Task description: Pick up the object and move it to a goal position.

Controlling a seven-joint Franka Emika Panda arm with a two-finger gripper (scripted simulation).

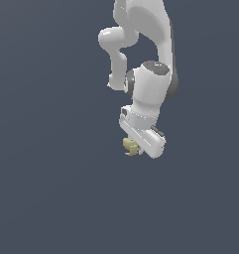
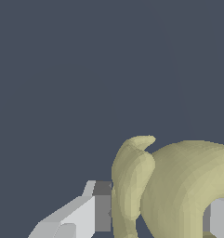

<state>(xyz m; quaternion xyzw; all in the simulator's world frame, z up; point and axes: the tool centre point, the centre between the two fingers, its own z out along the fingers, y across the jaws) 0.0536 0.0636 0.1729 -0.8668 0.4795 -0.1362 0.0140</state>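
The object point(image 1: 130, 147) is a small pale yellow-tan lumpy thing with stubby lobes. In the exterior view it sticks out from under the white gripper point(image 1: 137, 149), at the hand's lower left edge. In the wrist view the object point(image 2: 178, 186) looms large between the two fingers point(image 2: 92, 209), one pad touching each side of it. The gripper point(image 2: 155, 214) is shut on the object. Its fingers are partly hidden by the hand in the exterior view. No goal marker shows in either view.
The white arm point(image 1: 141, 44) comes down from the top of the exterior view. Around it lies only a plain dark grey-blue surface point(image 1: 51, 188).
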